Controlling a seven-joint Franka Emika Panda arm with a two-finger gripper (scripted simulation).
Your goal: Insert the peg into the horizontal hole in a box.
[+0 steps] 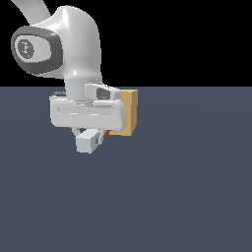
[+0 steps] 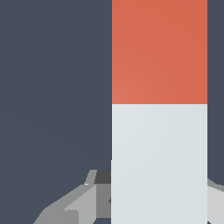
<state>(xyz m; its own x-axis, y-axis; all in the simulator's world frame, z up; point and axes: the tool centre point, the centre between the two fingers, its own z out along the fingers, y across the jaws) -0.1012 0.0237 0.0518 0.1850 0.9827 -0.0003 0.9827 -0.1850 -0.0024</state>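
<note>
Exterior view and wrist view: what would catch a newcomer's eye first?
In the exterior view, the bulky white robot arm dominates the upper part on that view's left, its gripper hanging low just in front of the plain tan-orange cube. In the wrist view, the thick square bar, pale grey-white with an orange-red end, fills the frame between grey fingers.

1. I work in a rendered simulation scene, not a real room.
2. My bench (image 1: 187, 197) is one flat, untextured slate-blue plane.
3. Behind it lies solid black; my arm (image 1: 74, 44) shows smooth, flat-shaded surfaces.
</note>
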